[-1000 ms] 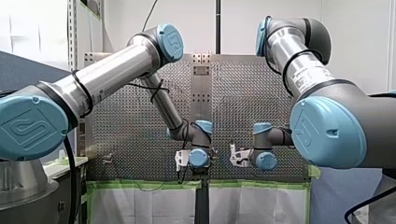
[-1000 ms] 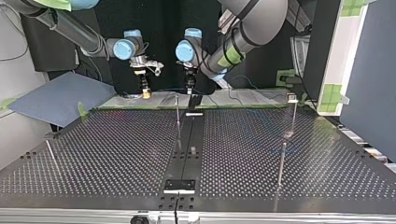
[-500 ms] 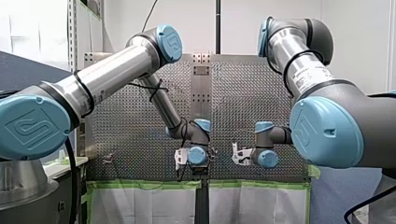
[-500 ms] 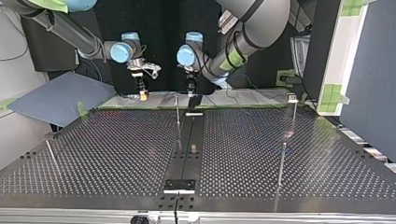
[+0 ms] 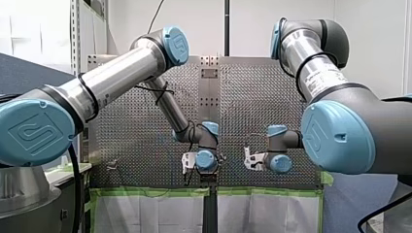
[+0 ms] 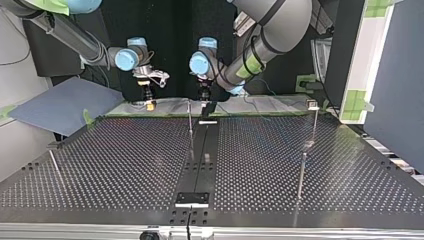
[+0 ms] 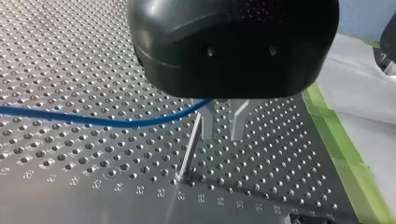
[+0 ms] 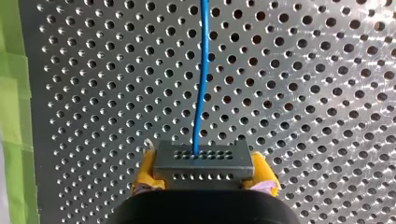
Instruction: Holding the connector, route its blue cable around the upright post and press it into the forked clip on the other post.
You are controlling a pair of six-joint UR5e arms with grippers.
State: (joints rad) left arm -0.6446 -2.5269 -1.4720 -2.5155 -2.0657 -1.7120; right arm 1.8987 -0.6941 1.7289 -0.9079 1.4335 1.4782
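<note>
My right gripper [image 8: 204, 175] is shut, its yellow pads clamping the grey connector [image 8: 203, 161]. The blue cable [image 8: 201, 84] leaves the connector and runs straight ahead over the perforated plate. In the left wrist view the blue cable [image 7: 93, 120] comes in from the side and ends between the metal fingers of my left gripper [image 7: 223, 135], which are drawn close around it. A thin upright post [image 7: 189, 154] stands right beside those fingers. In the top view my right gripper [image 6: 149, 105] hangs left of that post [image 6: 190, 125] and my left gripper [image 6: 204, 100] just right of it. A post with a pale clip [image 6: 313, 105] stands far right.
More thin posts stand on the plate at the top view's right [image 6: 300, 175] and left [image 6: 54, 167]. Green tape [image 7: 336, 140] and a white sheet [image 7: 369, 93] border the plate behind both grippers. A black centre strip [image 6: 202, 150] runs down the plate.
My right gripper has moved toward the top view's left with the connector, away from the post. My left gripper has stayed nearly still beside the post.
</note>
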